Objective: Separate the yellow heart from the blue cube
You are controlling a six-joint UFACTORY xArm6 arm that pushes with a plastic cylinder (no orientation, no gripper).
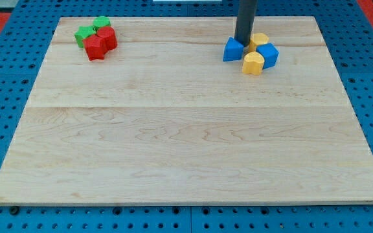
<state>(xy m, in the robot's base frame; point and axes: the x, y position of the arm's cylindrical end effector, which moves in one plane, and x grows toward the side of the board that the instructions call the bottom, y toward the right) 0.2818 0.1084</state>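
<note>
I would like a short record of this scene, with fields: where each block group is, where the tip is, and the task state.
tip: my tip at the view's top right, just behind the blue triangular block
right cluster: yellow heart touching blue cube; another yellow block behind
left cluster: two green blocks, two red blocks, top left
surface: wooden board
task state: heart and cube not yet separated

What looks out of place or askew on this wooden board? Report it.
Nothing stands out. My tip sits at the view's top right, just behind the blue triangular block, within a cluster with the yellow heart, blue cube and another yellow block. Red blocks and green blocks huddle at top left. No damage shows.
</note>
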